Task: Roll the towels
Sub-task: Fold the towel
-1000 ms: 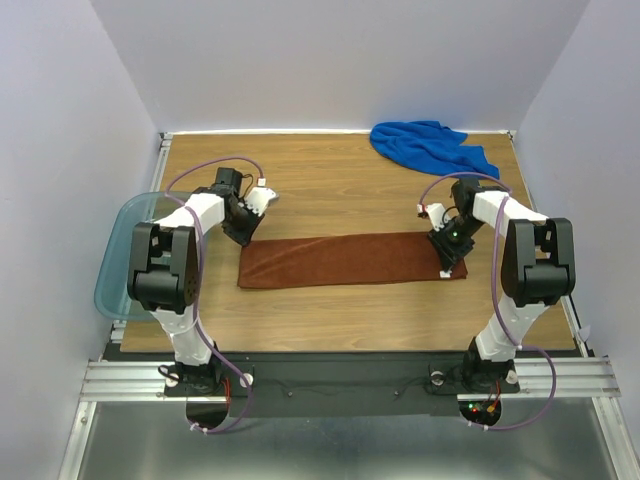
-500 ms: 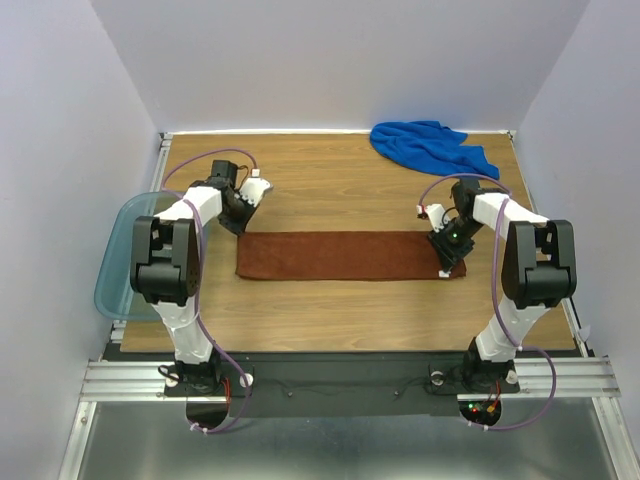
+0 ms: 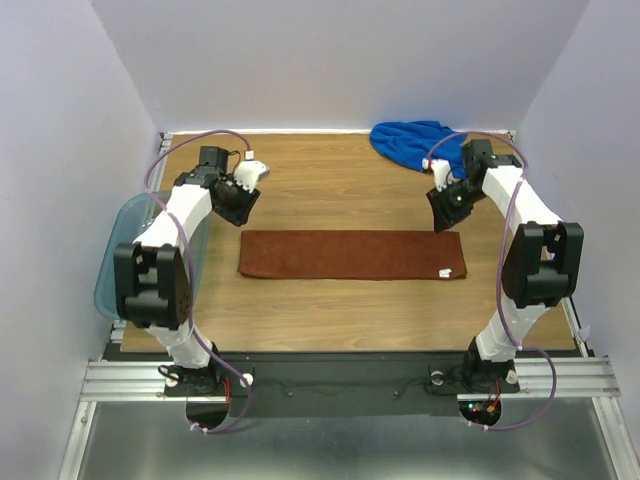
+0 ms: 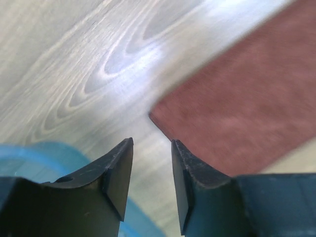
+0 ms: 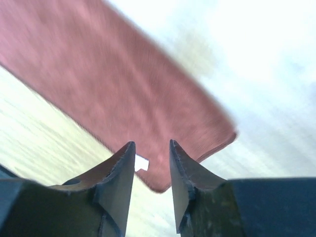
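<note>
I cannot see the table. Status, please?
Left gripper, right gripper: jaws open, empty. Brown towel flat, unrolled, nothing on it. Blue towel bunched, far edge.

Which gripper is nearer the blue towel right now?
Right. The right gripper sits just short of the blue towel; the left gripper is far off, by the brown towel's opposite end.

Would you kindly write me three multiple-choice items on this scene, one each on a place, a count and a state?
1. Where does the blue towel lie?
A. at the near left corner
B. at the table's far right corner
C. on the other towel
2. How many towels are in view?
A. one
B. two
C. three
3. How is the rust-brown towel lying?
A. rolled up
B. bunched in a heap
C. flat, as a long strip
Key: 1 B, crumpled by the far right edge; 2 B, one blue, one rust-brown; 3 C, spread flat mid-table.
</note>
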Action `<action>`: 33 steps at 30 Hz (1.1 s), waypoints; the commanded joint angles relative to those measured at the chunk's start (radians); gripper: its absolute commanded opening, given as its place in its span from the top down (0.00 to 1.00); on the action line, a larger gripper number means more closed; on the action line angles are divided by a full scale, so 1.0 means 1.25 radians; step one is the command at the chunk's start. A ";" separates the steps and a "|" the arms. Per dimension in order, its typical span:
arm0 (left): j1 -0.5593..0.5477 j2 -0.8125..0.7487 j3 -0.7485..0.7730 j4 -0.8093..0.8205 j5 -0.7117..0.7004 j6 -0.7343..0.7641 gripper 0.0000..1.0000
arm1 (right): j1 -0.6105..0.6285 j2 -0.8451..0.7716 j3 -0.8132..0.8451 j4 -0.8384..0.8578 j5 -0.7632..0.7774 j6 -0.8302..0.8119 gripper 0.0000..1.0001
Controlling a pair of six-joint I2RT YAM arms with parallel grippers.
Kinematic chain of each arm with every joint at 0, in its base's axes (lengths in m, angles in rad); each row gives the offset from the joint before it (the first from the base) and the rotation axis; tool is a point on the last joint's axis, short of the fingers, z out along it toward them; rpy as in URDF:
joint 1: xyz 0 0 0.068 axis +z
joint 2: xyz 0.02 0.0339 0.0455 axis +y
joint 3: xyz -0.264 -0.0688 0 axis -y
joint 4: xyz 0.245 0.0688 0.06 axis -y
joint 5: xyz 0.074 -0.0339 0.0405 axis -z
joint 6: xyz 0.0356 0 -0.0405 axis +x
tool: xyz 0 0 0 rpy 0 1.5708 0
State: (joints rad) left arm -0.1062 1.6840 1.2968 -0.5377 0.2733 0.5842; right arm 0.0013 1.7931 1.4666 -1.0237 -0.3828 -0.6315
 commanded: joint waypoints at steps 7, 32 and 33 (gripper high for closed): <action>-0.049 -0.086 -0.178 -0.058 0.003 0.009 0.62 | 0.014 0.139 0.060 0.051 0.051 0.043 0.67; -0.067 0.101 -0.080 0.022 -0.118 -0.097 0.72 | 0.015 0.201 0.008 0.176 0.228 0.046 0.67; -0.067 0.092 -0.080 0.017 -0.116 -0.098 0.68 | 0.014 0.205 0.030 0.176 0.228 0.051 0.68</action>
State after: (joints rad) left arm -0.1902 1.8053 1.1732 -0.5152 0.1482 0.4816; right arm 0.0219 1.9789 1.4200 -0.8703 -0.1608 -0.5930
